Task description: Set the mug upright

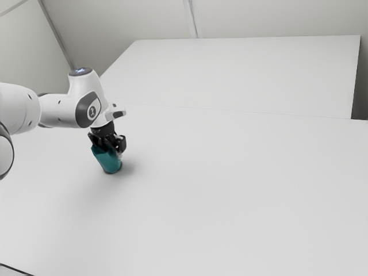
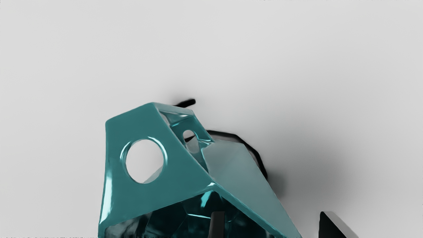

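Under the gripper (image 1: 110, 146), the teal mug (image 1: 110, 161) rests its lower end on the table and leans toward the exterior view's left, its upper part partly covered by the black fingers. In the wrist view the faceted mug (image 2: 244, 172) has its dark opening toward my hand, and a teal part with a round hole (image 2: 115, 195) juts from its side. The gripper (image 2: 271, 215) is open across the mug's wall: one finger (image 2: 217, 226) reaches over the opening, the other (image 2: 332, 228) stands outside with a gap to the wall.
A broad pale table (image 1: 230, 190) extends below and beyond the mug. A white panel (image 1: 241, 75) rises at the back. Behind the mug in the wrist view is a dark curved edge (image 2: 257, 150), with a short black piece (image 2: 186, 102) near it.
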You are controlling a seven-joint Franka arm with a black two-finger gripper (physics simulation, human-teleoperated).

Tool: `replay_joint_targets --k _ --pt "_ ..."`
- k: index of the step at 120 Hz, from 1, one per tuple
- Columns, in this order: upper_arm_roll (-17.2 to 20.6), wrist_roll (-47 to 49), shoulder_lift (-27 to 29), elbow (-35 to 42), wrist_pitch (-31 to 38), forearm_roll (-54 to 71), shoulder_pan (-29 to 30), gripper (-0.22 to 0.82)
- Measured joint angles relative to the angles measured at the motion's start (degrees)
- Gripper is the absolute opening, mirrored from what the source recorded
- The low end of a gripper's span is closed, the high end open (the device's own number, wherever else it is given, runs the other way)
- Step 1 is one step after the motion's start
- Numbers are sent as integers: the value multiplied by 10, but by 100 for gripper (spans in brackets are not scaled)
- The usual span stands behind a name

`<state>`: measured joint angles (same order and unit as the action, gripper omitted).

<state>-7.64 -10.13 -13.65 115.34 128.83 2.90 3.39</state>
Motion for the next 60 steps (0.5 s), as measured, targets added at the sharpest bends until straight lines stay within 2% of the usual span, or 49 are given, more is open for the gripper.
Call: replay_joint_targets --k 11,24,43,60 --pt "0 18 1 0 3 0 0 38" --pt "0 36 22 -12 0 2 -3 47" --pt "1 56 70 -59 -39 16 -15 54" --pt "8 64 85 -147 -119 20 -18 57"
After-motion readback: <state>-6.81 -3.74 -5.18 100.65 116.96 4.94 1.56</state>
